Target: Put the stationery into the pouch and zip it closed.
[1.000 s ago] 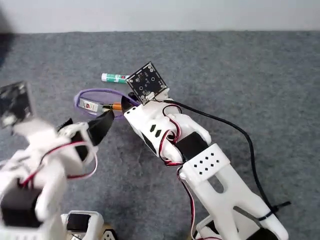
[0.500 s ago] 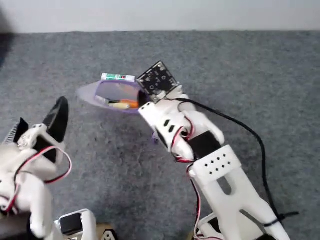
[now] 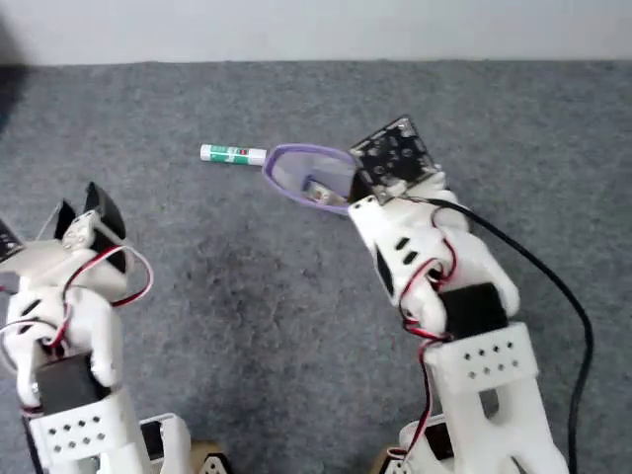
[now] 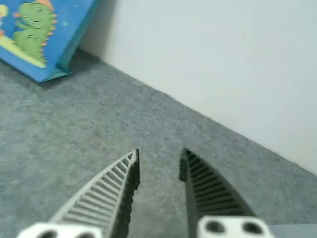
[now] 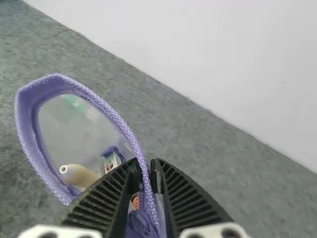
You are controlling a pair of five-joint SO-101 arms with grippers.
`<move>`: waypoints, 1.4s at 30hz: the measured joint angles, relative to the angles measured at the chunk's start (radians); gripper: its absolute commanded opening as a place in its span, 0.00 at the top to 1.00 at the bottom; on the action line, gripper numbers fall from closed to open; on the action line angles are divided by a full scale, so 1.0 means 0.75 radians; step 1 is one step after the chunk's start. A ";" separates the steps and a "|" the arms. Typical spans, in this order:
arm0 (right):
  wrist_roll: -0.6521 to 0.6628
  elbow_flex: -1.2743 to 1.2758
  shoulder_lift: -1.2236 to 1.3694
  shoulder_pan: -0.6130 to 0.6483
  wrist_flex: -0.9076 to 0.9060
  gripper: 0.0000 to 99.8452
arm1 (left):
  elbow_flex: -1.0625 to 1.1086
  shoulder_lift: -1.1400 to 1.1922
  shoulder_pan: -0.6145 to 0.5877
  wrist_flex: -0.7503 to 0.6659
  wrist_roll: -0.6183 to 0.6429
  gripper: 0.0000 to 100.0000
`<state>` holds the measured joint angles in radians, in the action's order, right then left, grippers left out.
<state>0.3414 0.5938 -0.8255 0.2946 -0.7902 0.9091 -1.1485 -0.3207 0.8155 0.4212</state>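
pouch (image 5: 81,126), purple and gaping, has its rim pinched tight in the right gripper (image 5: 144,171), near the table's (image 3: 296,316) 12 o'clock. a pale pen-like piece (image 5: 79,173) lies inside. a green-and-white stick (image 3: 233,154) lies just beside the pouch, at its 9 o'clock. the left gripper (image 4: 158,157), at the table's 9 o'clock, is slightly parted and empty.

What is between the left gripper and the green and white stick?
Nothing but bare grey mat lies between the left gripper and the stick, as the high view shows.
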 measured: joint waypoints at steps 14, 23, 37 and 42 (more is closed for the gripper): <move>0.000 0.000 -0.096 -0.086 -0.141 0.99 | -0.604 1.015 0.303 -0.049 -0.065 0.91; -0.008 0.039 -0.121 -0.086 -0.141 0.99 | -1.266 1.833 0.344 -0.049 -0.076 0.78; -0.014 0.049 -0.125 -0.086 -0.141 0.99 | -2.416 2.962 0.362 -0.027 -0.076 0.82; -0.014 0.049 -0.125 -0.086 -0.141 0.99 | -2.821 3.306 0.368 0.158 -0.119 0.83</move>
<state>0.3307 0.6306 -0.9191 0.2302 -0.8961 -1.2068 1.3311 -0.0445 0.9337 0.3322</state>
